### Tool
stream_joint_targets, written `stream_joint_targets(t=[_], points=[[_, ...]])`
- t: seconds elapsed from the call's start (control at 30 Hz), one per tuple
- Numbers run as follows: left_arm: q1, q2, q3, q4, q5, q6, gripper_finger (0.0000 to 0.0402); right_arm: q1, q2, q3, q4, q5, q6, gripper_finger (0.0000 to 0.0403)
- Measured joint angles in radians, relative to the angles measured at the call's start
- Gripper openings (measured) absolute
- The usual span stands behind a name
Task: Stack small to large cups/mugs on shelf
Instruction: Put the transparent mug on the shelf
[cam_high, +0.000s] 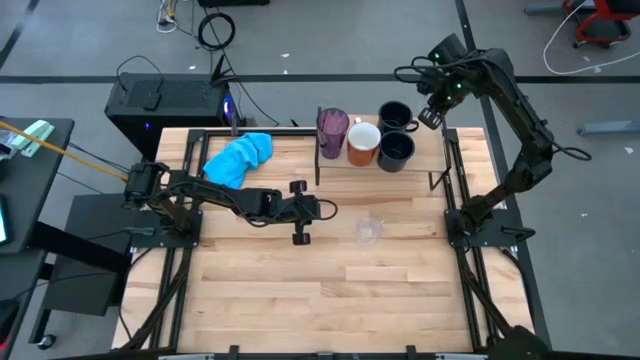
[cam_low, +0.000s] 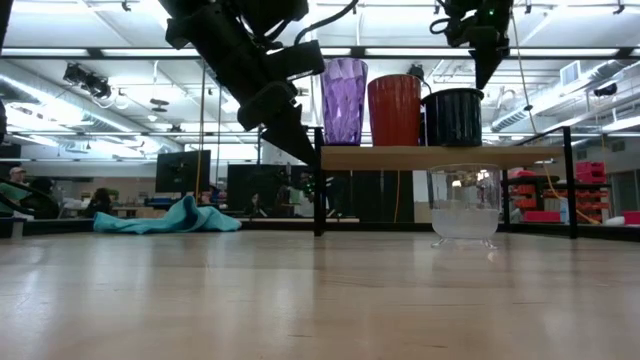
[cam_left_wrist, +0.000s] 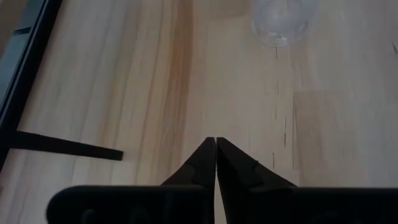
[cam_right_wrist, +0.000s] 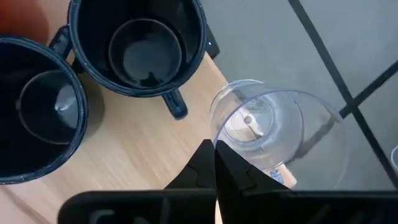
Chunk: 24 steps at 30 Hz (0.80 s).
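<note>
On the pale shelf (cam_high: 428, 152) stand a purple tumbler (cam_high: 333, 130), an orange mug (cam_high: 362, 143) and two black mugs (cam_high: 396, 117) (cam_high: 396, 150). My right gripper (cam_high: 431, 117) is above the shelf's far right corner, beside the far black mug (cam_right_wrist: 137, 43), and is shut on a small clear cup (cam_right_wrist: 273, 130). Another clear cup (cam_high: 369, 230) stands upright on the tabletop. My left gripper (cam_high: 327, 208) is shut and empty over the table's middle, with that cup ahead of it (cam_left_wrist: 280, 22). My right gripper pinches the clear cup's wall at its rim (cam_right_wrist: 219, 134) between its two fingers, coming from above and pointing down. The cup is lifted clear and hangs below the fingers, its mouth up, partly past the shelf's edge (cam_right_wrist: 205, 74).
A bright blue cloth (cam_high: 240, 158) lies on the table at the far left. The shelf's dark upright edge (cam_high: 318, 150) stands beside the purple tumbler. Dark frame rails run along the table's left and right sides.
</note>
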<state>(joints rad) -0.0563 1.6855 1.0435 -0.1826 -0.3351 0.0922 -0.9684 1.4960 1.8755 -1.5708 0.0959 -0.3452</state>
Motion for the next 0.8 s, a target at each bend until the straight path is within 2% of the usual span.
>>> stream_joint_targets(t=[0.27, 0.53, 0.8], points=[[-0.014, 0.000, 0.000, -0.011, 0.000, -0.009, 0.0009, -0.012, -0.043, -0.001, 0.000, 0.001, 0.006, 0.0001], [-0.015, 0.000, 0.000, -0.010, 0.000, -0.010, 0.0023, -0.007, -0.141, -0.001, 0.000, -0.173, -0.005, 0.0001], [-0.016, 0.000, 0.000, -0.010, 0.000, -0.013, 0.0013, 0.062, -0.155, -0.015, 0.000, -0.180, 0.005, 0.0001]])
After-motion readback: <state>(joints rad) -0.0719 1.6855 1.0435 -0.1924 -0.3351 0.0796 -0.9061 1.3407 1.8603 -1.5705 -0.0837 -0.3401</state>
